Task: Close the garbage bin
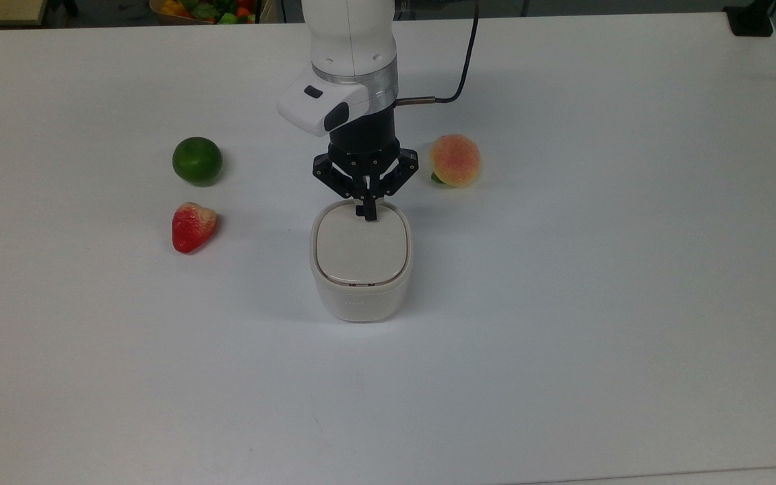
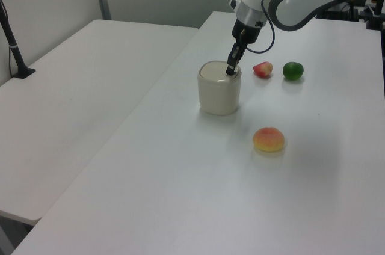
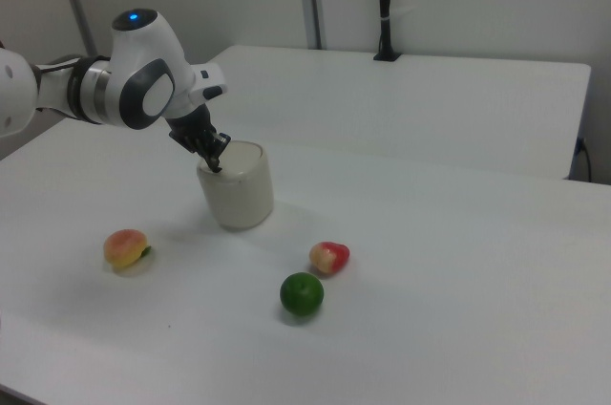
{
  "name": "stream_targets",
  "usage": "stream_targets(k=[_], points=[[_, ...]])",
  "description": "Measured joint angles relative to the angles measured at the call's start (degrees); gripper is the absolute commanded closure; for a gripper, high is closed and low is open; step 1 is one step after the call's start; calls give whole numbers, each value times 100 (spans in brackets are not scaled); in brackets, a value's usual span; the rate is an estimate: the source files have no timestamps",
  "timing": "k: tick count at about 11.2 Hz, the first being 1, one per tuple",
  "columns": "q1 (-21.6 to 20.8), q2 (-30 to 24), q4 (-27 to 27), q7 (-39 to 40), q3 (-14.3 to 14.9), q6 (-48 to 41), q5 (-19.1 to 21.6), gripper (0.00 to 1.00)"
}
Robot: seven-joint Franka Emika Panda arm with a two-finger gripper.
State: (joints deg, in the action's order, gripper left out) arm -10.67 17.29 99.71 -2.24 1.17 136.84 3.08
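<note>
The garbage bin [image 1: 361, 296] [image 2: 219, 95] [image 3: 239, 195] is a small white rounded-square tub with a cream lid lying flat and down on its top. It stands mid-table. My gripper [image 1: 368, 214] [image 2: 229, 70] [image 3: 216, 164] points down with its black fingers shut together, their tips at the lid's far edge in the top view, near the arm. Nothing is held between the fingers.
A green lime [image 1: 197, 161] and a red strawberry [image 1: 192, 226] lie at the top view's left of the bin. A peach [image 1: 455, 160] lies at the top view's right. A second white table [image 2: 78, 86] stands beside this one.
</note>
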Motion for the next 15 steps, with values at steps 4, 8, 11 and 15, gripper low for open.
stream_targets(k=[4, 8, 11, 15], points=[[15, -204, -10, 0, 0, -259, 0, 100], [44, -915, -21, -1, 0, -1213, 4, 94], [140, -1525, -64, -2, 3, -2175, 293, 71], [367, -2136, -187, -2, 41, -3402, 532, 0]])
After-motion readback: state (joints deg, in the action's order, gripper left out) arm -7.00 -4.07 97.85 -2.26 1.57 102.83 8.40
